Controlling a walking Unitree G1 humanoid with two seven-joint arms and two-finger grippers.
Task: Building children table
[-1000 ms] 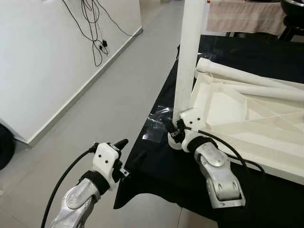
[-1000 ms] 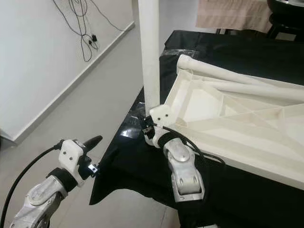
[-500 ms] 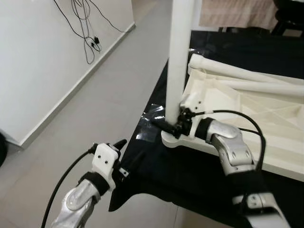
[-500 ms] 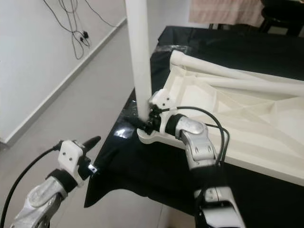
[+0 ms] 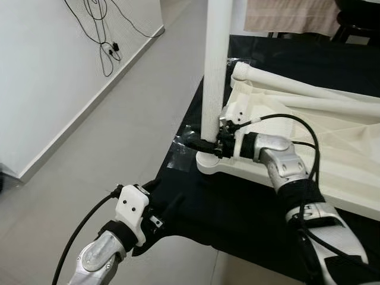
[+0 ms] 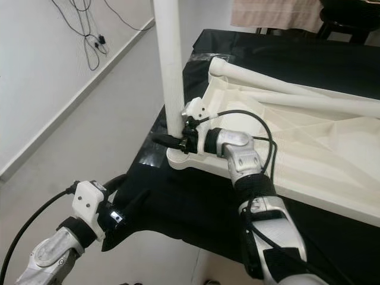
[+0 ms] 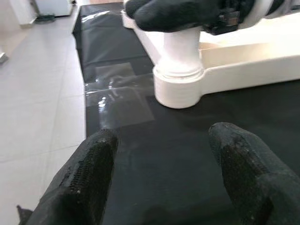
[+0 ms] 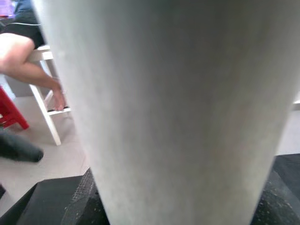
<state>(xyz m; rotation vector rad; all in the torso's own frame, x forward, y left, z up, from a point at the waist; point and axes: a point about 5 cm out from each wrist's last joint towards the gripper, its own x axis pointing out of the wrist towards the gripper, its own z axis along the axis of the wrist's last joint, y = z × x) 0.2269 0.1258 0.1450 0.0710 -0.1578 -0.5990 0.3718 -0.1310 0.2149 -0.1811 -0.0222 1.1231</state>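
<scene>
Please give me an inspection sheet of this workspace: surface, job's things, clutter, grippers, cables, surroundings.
Surface: black cloth-covered table.
Job's things: white plastic children's tabletop lying upside down; white round leg standing upright in its corner socket; further white legs lying on the tabletop.
Clutter: clear plastic wrap at the table edge.
Grippers: right gripper clamped on the upright leg's base; left gripper open, low at the table edge.
Cables: black wires hanging on the white wall.
Surroundings: grey tiled floor; a seated person's leg.

Matt, seemingly plastic table leg [image 5: 215,65]
</scene>
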